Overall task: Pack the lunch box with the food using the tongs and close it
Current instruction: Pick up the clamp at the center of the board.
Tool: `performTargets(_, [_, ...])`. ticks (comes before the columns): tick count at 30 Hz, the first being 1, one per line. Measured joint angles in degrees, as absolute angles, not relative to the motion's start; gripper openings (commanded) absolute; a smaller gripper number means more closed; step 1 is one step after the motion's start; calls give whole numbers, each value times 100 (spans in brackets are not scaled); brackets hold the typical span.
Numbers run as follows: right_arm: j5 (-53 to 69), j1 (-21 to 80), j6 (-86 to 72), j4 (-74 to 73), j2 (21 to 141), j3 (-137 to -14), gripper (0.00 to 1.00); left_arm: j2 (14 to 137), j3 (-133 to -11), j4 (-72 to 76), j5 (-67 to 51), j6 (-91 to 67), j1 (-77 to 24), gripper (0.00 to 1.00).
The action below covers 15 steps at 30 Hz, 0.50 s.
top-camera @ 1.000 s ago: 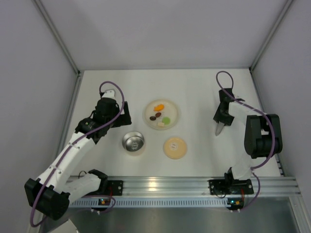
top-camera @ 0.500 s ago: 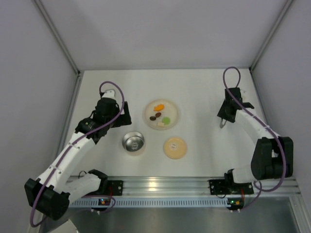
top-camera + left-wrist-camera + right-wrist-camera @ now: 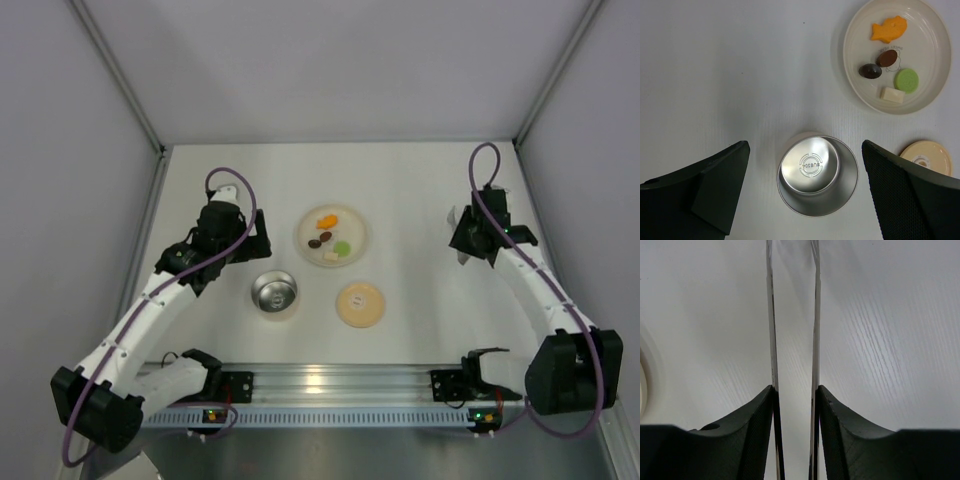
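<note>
Right gripper (image 3: pixel 794 395) just closed, pinching tongs (image 3: pixel 815 315) at right; left gripper (image 3: pixel 804 145) spread above box (image 3: pixel 817 175); food (image 3: pixel 887 57) not yet packed.

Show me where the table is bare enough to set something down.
Free: the far strip between plate and back wall; the stretch between lid and the right tool holding the tongs. Crowded: the centre, where plate, box and lid sit close.

left arm (image 3: pixel 150 305) | right arm (image 3: pixel 540 285) | white links, black joints | purple cables (image 3: pixel 229 171)
</note>
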<state>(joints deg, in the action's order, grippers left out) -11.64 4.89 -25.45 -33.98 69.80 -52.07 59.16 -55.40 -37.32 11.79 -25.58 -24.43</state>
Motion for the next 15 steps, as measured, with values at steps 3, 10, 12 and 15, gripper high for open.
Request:
performTargets(3, [-1000, 556, -2510, -3548, 6652, -5203, 36, 5942, -5540, -3732, 1168, -2558, -2443, 99])
performTargets(10, [-847, 1127, -2508, -4001, 5887, -5317, 34, 5964, -5540, -3736, 1140, -2561, -2443, 99])
performTargets(12, [-854, 1575, -2541, -4121, 5739, -5457, 33, 5972, -5540, -3739, 1142, -2561, -2443, 99])
performTargets(15, [-880, 2117, -2626, -4276, 5649, -5610, 33, 5994, -5540, -3747, 1142, -2558, -2443, 99])
